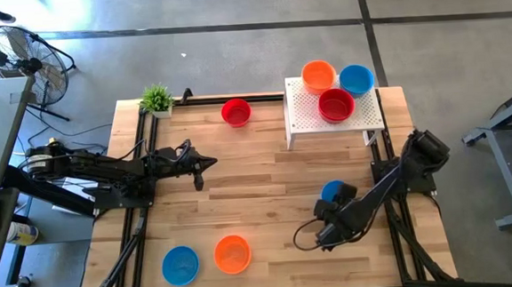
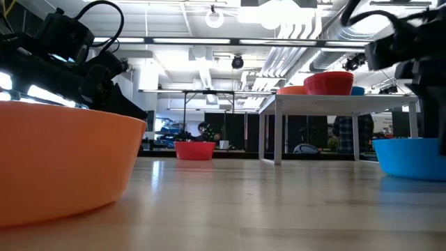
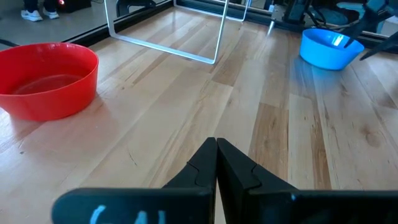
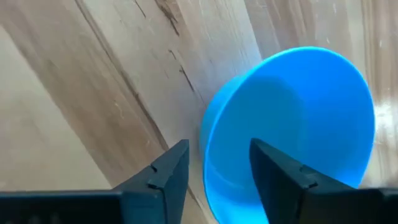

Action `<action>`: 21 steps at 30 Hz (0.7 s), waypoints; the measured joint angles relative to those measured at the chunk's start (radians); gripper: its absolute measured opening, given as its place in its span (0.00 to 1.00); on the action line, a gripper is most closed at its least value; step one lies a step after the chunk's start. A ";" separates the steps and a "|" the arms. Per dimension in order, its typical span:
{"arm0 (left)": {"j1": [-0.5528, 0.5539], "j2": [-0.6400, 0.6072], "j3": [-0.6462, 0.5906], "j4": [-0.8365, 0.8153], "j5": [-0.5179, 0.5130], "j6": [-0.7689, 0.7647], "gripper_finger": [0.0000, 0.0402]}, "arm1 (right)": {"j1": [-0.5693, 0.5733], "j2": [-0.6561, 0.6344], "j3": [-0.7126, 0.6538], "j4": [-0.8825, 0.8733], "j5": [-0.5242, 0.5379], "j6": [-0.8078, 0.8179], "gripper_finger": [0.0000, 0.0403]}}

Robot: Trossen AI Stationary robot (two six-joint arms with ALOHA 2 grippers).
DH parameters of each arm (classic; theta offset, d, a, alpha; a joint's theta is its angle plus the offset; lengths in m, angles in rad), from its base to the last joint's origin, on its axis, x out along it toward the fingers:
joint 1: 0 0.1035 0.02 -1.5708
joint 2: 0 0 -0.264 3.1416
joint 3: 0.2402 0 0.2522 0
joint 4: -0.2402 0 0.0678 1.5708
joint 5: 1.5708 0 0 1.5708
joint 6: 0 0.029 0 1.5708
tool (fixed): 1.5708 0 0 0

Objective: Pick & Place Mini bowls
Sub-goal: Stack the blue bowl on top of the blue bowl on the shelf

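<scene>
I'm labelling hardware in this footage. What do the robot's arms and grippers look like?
Both arms are dark, jointed, with black cables looping alongside them. The left gripper has two black wedge-shaped fingers tapering to points and a faint pale marking on its body. The right gripper has matching black angular fingers.

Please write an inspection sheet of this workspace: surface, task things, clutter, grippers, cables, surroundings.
Surface: wooden table, bare planks between the things.
Task things: orange bowl, blue bowl and red bowl on the white perforated stand; a red bowl on the table; blue and orange bowls at the near edge; a blue bowl by the right arm.
Clutter: small green plant at a corner.
Grippers: left gripper shut, empty; right gripper open, fingers astride the blue bowl's rim.
Cables: black cable loop by the right arm.
Surroundings: floor fan, concrete floor.
</scene>
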 joint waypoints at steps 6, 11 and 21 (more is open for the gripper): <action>0.000 0.000 0.000 0.000 0.000 0.000 0.00 | -0.022 0.034 0.000 0.053 -0.014 -0.017 0.28; 0.000 0.000 0.000 0.000 0.000 0.000 0.00 | -0.035 0.035 0.000 0.069 -0.045 -0.017 0.12; 0.000 0.000 0.000 0.000 0.000 0.000 0.00 | -0.037 0.032 0.085 0.013 -0.023 -0.099 0.02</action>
